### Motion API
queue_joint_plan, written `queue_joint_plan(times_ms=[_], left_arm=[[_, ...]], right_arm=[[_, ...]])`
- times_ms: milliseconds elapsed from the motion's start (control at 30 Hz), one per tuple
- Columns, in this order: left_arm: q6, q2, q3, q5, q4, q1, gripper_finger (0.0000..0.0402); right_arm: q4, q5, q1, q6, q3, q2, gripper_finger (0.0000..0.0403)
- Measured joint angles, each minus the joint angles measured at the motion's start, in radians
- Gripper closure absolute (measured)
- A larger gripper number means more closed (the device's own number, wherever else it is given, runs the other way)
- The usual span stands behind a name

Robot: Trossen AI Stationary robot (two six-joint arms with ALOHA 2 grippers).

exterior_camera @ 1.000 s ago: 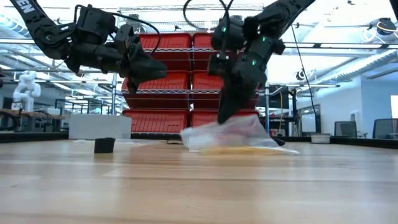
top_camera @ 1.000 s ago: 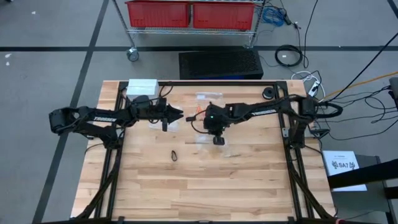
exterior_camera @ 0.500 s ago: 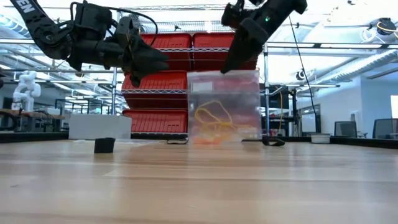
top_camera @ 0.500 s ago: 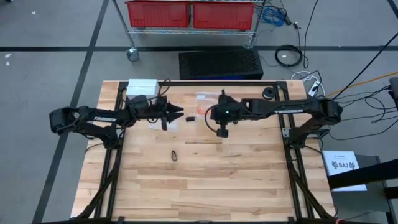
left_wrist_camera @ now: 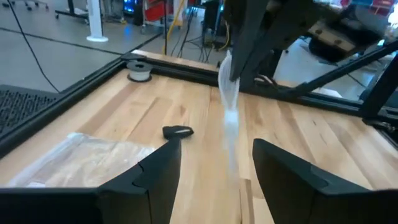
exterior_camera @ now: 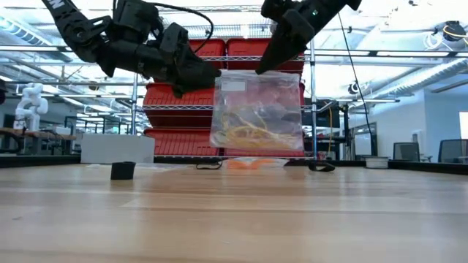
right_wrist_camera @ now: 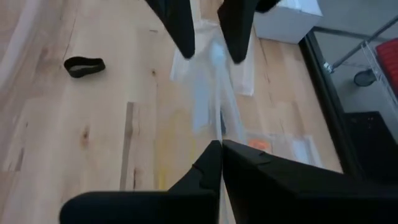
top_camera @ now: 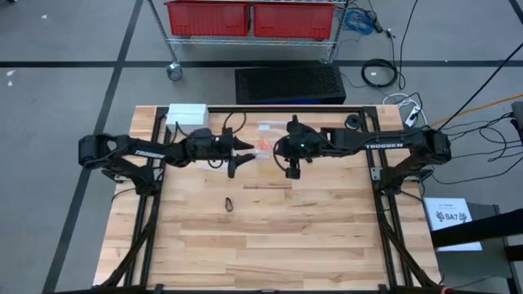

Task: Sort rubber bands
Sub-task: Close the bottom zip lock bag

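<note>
low view: clear bag (exterior_camera: 257, 111) of tan-yellow rubber bands (exterior_camera: 252, 131) hanging clear of the bench (exterior_camera: 234, 212), pinched at one top corner by the right end effector (exterior_camera: 263, 67), fingers closed tight on the plastic. left end effector (exterior_camera: 208, 73) level with the bag's other top corner, fingers spread wide with the bag's edge between them, not yet closed, as seen in the left wrist view. one black band (top_camera: 230, 204) lying alone on the bench, well apart; orange-red bands (top_camera: 262, 145) in another flat bag near the far edge. risks, as judged: single-corner hold slipping and dropping the bag; swinging plastic missing the open fingers; closing too low and trapping bands; tugging apart and spilling the lot.
</note>
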Motion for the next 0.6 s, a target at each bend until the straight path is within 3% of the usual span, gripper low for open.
queue_joint_plan(times_ms=[200, 600], left_arm=[[0.005, 0.0, 0.003, 0.0, 0.002, 0.0, 0.0211], [0.013, 0.0, 0.003, 0.008, 0.012, 0.0, 0.0343]], right_arm=[[-0.026, 0.0, 0.0, -0.022, 0.032, 0.0, 0.0403], [-0.045, -0.01, 0.0, -0.015, 0.036, 0.0, 0.0403]])
